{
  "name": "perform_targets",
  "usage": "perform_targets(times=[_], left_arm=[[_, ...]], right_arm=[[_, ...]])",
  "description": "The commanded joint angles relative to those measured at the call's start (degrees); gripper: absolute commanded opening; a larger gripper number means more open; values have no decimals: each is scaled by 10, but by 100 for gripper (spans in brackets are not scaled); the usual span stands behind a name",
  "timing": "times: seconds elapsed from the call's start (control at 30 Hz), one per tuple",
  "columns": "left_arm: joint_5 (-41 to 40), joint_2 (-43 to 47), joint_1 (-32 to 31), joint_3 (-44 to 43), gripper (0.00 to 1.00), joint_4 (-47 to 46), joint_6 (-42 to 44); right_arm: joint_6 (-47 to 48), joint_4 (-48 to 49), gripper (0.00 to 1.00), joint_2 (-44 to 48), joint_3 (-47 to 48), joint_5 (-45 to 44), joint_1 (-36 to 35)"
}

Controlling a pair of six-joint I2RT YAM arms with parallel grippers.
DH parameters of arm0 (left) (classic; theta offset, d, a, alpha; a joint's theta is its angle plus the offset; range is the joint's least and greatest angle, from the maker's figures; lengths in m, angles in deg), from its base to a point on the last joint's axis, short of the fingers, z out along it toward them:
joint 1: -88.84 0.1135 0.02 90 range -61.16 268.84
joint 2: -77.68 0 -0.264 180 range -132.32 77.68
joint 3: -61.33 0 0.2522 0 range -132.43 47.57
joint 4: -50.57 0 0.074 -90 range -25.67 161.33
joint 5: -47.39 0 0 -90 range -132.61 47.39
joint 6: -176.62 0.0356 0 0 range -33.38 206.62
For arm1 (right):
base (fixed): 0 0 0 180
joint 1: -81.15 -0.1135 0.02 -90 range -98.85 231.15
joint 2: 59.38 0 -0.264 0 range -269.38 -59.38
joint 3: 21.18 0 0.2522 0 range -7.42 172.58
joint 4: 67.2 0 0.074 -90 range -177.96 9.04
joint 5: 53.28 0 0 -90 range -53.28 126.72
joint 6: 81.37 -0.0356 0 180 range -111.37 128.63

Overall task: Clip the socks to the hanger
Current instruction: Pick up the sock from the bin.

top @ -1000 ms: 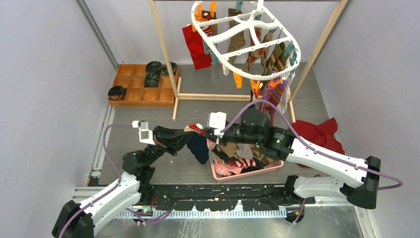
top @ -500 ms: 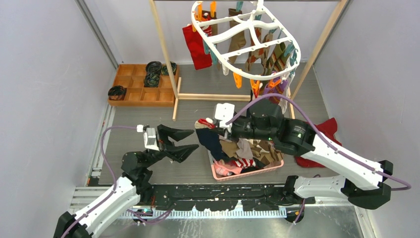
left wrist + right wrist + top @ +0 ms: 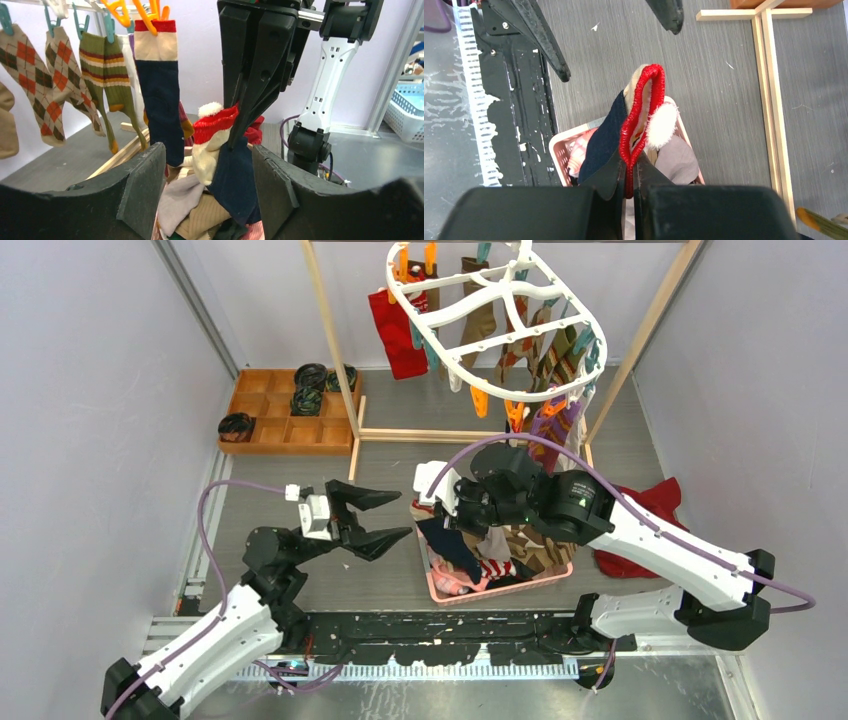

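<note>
My right gripper (image 3: 434, 510) is shut on the red cuff of a navy sock (image 3: 455, 545) with a cream lining and a white pompom, which hangs over the pink basket (image 3: 500, 587) of loose socks. In the right wrist view the jaws (image 3: 629, 175) pinch that cuff (image 3: 642, 105). My left gripper (image 3: 404, 514) is open just left of the sock, touching nothing. Seen from the left wrist, its fingers (image 3: 142, 185) flank the held sock (image 3: 215, 127). The white hanger (image 3: 413, 318) hangs at the back with several socks (image 3: 560, 350) clipped on, including a navy one (image 3: 160, 100).
A wooden rack's posts (image 3: 330, 340) and floor rails (image 3: 769, 100) stand behind the basket. At back left, a wooden tray (image 3: 290, 405) holds black rolls. A red cloth (image 3: 650, 510) lies at the right. The pink basket rim (image 3: 561, 145) sits below the held sock.
My left gripper let go of the sock and opened. My right gripper kept the sock and shifted slightly over the basket.
</note>
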Motion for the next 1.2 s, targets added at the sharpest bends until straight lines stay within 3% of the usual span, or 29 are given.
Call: perform_targets(times=[0.0,0.33,0.6,0.67,0.8,0.87,0.93,1.07,1.17], left_arm=[[25,-33,-17,-44,64,15,43],[7,-88,-52,-80,58,53,109],[8,-110,-66,-99,45,49,108],[9,-112,-70,-99,39,44,106],[3,-114,-71,-100,2,41,99],[-13,-107,-72,-88,0,14,86],[-40,-93,-71,-63,0,-35,59],[-87,-65,-71,-12,0,-117,-10],[-113,-63,-72,24,0,-191,-71]], right_arm=[[1,0,2,6,25,-8,-5],[4,-2,3,11,26,-4,-6],[4,0,3,18,18,-7,-7],[3,1,3,19,16,-7,-6],[2,2,3,24,13,-10,-6],[1,1,5,29,9,-13,-6],[-5,11,14,45,-3,-16,-6],[-24,87,65,120,-81,-17,-7],[-33,153,81,168,-133,-18,-7]])
